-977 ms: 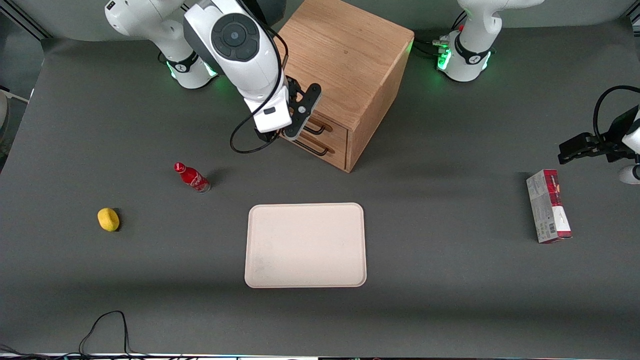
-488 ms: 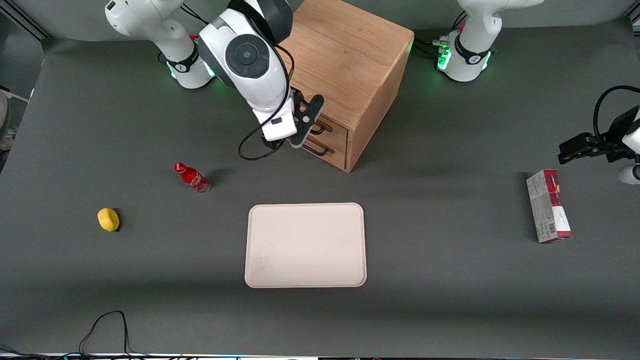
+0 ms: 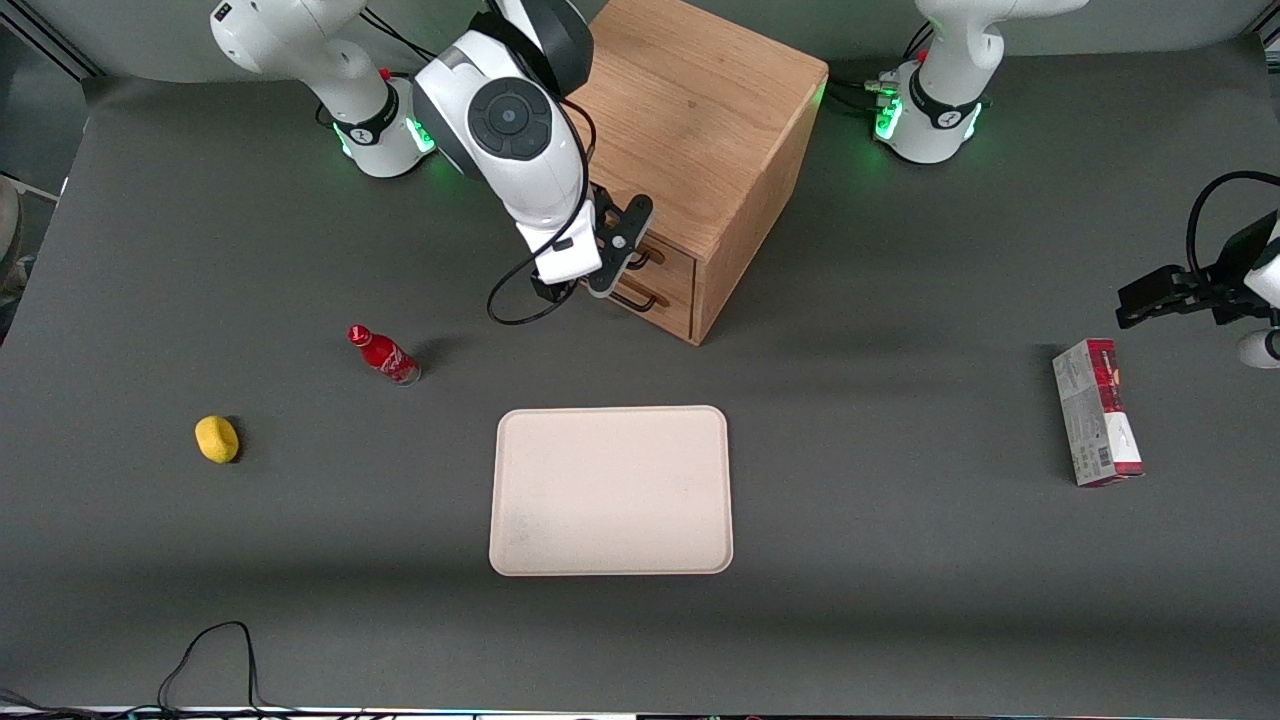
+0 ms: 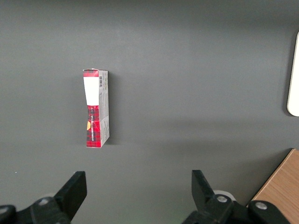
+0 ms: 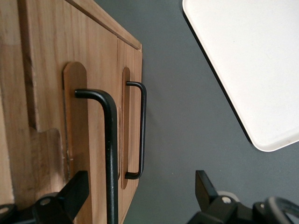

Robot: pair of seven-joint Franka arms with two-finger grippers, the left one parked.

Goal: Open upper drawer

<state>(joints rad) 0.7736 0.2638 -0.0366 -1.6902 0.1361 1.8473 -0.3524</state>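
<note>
Front view showed your gripper (image 3: 622, 250) had closed in on the upper drawer (image 3: 668, 256). Jaws stood apart above its handle (image 5: 110, 154), apparently not yet clamped, so you hadn't begun the pull.

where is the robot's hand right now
The hand is open at the front of the oak cabinet, fingers still above the upper drawer's handle.
</note>
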